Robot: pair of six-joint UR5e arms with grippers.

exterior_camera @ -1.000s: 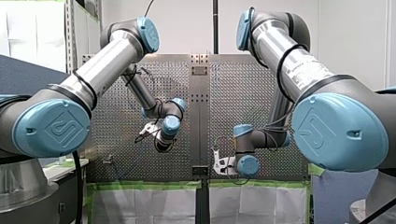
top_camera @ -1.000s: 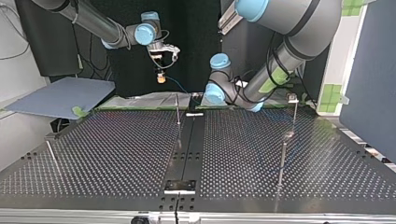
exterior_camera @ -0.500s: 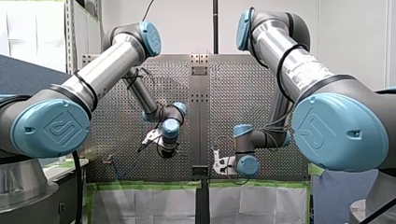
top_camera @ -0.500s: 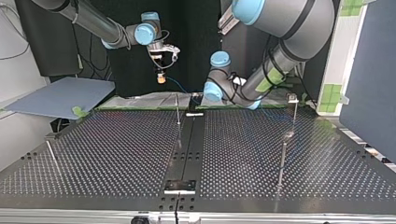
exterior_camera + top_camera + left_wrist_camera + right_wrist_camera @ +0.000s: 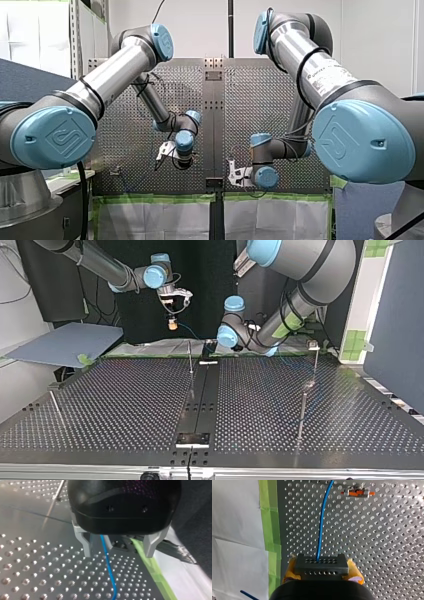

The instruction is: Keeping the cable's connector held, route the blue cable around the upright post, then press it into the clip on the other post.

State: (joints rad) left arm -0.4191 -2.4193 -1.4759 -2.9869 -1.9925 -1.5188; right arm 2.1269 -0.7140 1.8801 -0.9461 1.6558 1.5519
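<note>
Looking along my right gripper (image 5: 322,573), I see its yellow pads (image 5: 355,574) clamped on either side of the dark connector (image 5: 321,565), a block with rows of small holes. The blue cable (image 5: 321,530) leaves the middle of the connector's face and runs ahead over the perforated panel (image 5: 387,542), bending slightly as it goes. A small orange and white clip sits on a post just beside the cable's far stretch. Green tape (image 5: 270,517) edges the panel to one side of the gripper. My left gripper (image 5: 118,543) hangs low over the panel with its metal fingers (image 5: 86,543) spread apart. The cable passes between them, closer to one finger than the other, and I cannot tell whether it touches that finger. In the top view my right gripper hangs above the panel's far edge, left of centre, with a thin upright post (image 5: 190,357) near it. A second post carrying a clip (image 5: 313,345) stands at the far right, well apart.
</note>
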